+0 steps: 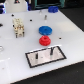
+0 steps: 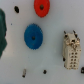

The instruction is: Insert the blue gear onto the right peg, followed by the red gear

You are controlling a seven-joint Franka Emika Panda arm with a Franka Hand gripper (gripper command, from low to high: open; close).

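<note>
Broadly, you are working over a white bench [image 1: 65, 37] with everything still laid out loose, which suggests the task has not yet started. The grey plate with the black frame [image 1: 46, 56] sits near the front of the exterior view, placed so its pins stand upright and can take a gear from above. Both gears lie flat just behind it, well within easy reach: the blue gear [image 1: 46, 30] further back, the red gear [image 1: 45, 41] close in front of it, between the blue one and the plate. Neither is on a pin. A pale blocky part [image 1: 18, 26] stands off toward the exterior view's left, clear of the work.

On the plate, the right peg [image 1: 53, 50] is a thin dark pin; you can easily separate it from its neighbour.

As for the arm, your wrist view looks straight down on the blue gear [image 2: 33, 36] and red gear [image 2: 41, 6], so judge the arm poised high above them. Only one finger of the pincer shows, at the left edge of the wrist view, so whether it is open or closed I cannot tell you.
</note>
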